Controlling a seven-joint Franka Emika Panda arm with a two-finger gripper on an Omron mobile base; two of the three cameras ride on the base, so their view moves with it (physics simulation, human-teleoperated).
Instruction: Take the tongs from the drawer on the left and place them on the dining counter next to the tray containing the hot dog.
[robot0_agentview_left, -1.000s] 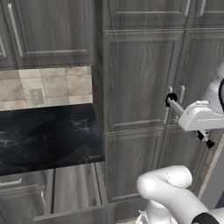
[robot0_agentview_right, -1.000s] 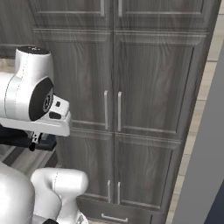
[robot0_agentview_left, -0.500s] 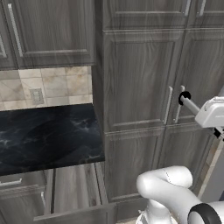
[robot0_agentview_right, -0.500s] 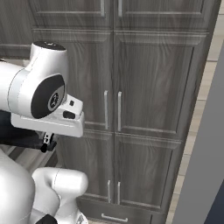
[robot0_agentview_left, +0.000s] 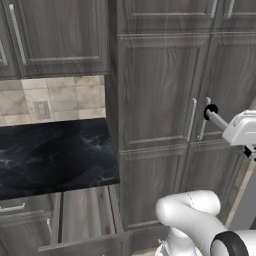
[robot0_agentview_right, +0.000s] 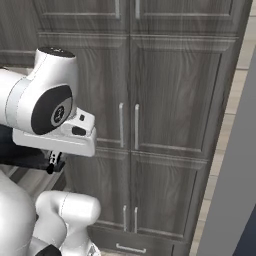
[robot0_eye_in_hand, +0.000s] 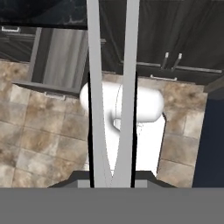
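Tongs are in hand! Down the hand view, the long, slim grey tongs with black edges (robot0_eye_in_hand: 127, 78) run straight from 6 o'clock to 12 o'clock. The 2 arms meet in a V at the 6 o'clock end and spread apart toward 12. The jaws are clenched on that joined end, as far as the dark housing around it lets me judge, so the long axis points straight out ahead of the hand.

The shallow drawer with its dark grey-brown wood-grain front (robot0_eye_in_hand: 56, 61) hangs open at 10 o'clock from the tongs, above the brown tiled floor (robot0_eye_in_hand: 39, 131), and I can make out nothing in it. In the left base view that same drawer (robot0_agentview_left: 75, 227) sits at 7 o'clock under the glossy black countertop with the beige tile backsplash (robot0_agentview_left: 50, 155), while the white arm (robot0_agentview_left: 242, 129) is far across at 3 o'clock, in front of the tall grey cabinet doors (robot0_agentview_left: 160, 100).

Here is the relation that matters: the tongs are already with the jaws and well apart from the drawer, so the extraction looks done and the carry is on. Which way the dining table and the tray lie from here, I cannot tell.

Against 1.0 s ago, the cabinets sit where they were in both base views, so the base has held. The arm, though, has swung toward 3 o'clock in the left base view, nearly to the frame edge, and has come further into the right base view.
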